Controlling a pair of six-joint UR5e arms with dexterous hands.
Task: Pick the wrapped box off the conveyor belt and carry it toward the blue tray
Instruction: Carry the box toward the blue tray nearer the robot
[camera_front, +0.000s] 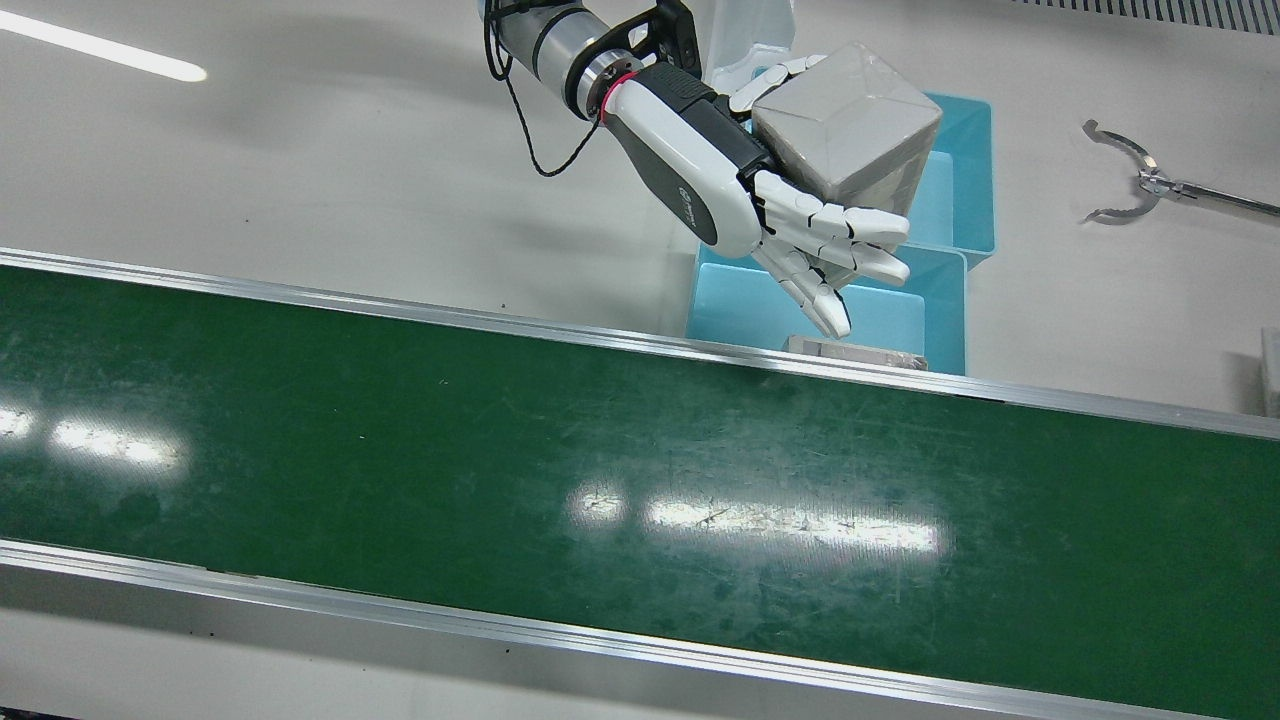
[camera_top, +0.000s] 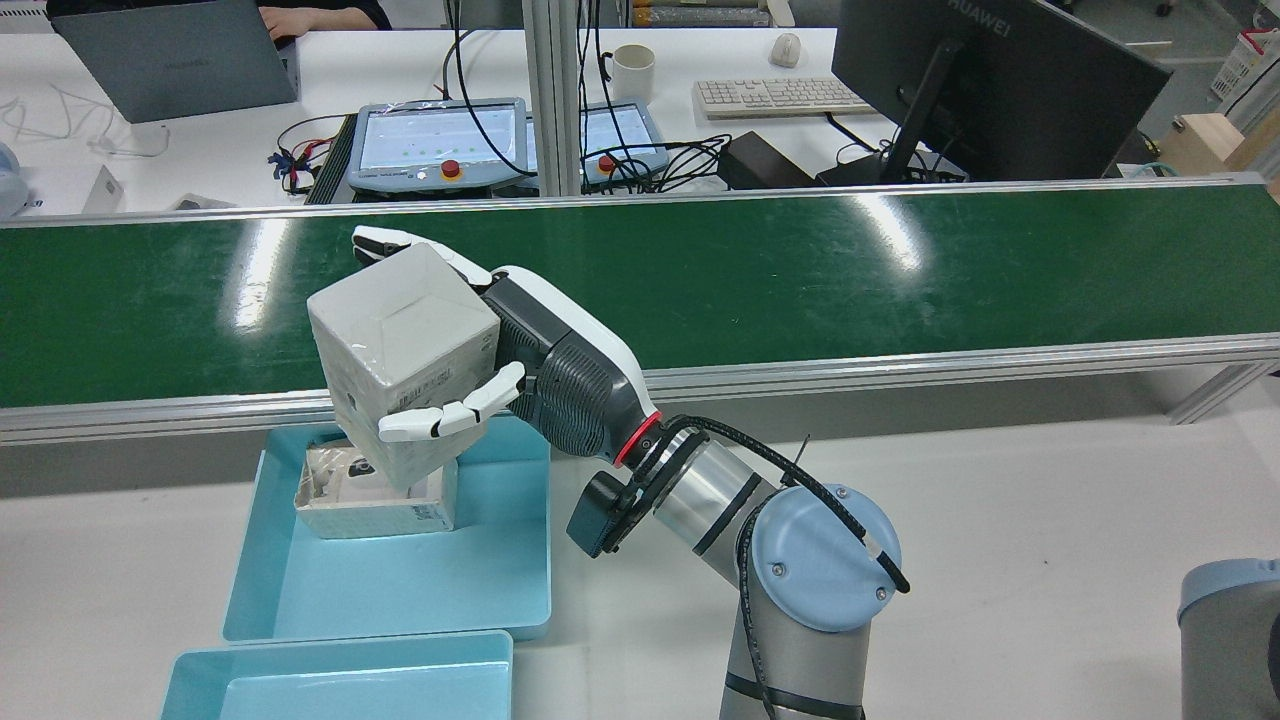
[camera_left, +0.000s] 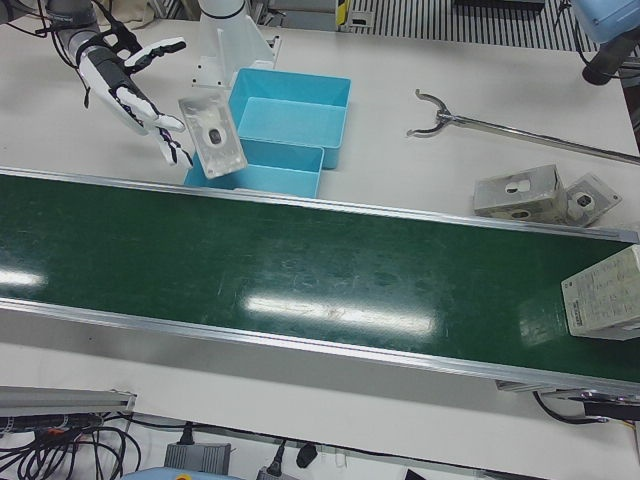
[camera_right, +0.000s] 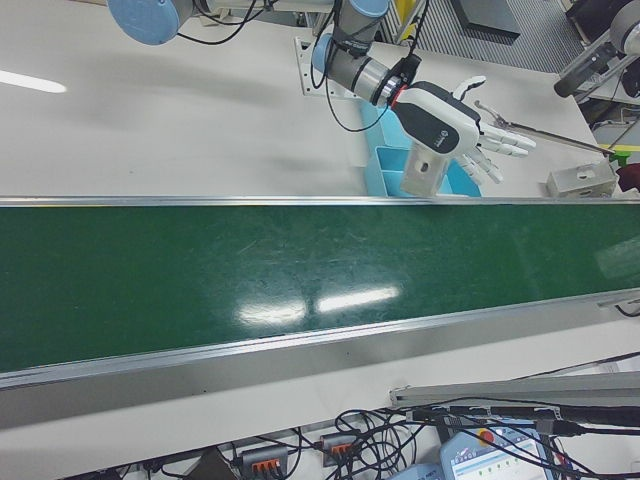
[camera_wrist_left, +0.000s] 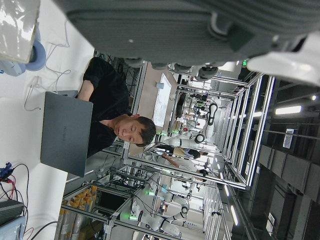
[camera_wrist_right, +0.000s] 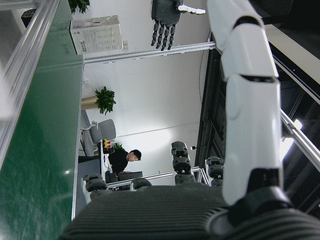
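Grey film-wrapped cardboard box (camera_top: 400, 350): rigid, likely light, with slick wrap; best held across opposite flat faces. Right hand (camera_top: 545, 370), fingers (camera_top: 440, 420) clasping it above the light-blue plastic tray (camera_top: 400, 590).

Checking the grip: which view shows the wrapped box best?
The rear view: the wrapped box is large and unblocked, with the right hand clasping two sides above the blue tray. The front view shows its top beside the palm. The left-front and right-front views show it small, and the left hand view not at all.

Right hand (camera_top: 560, 370) aloft, fingers (camera_top: 440, 418) clasping the wrapped box (camera_top: 400, 340).
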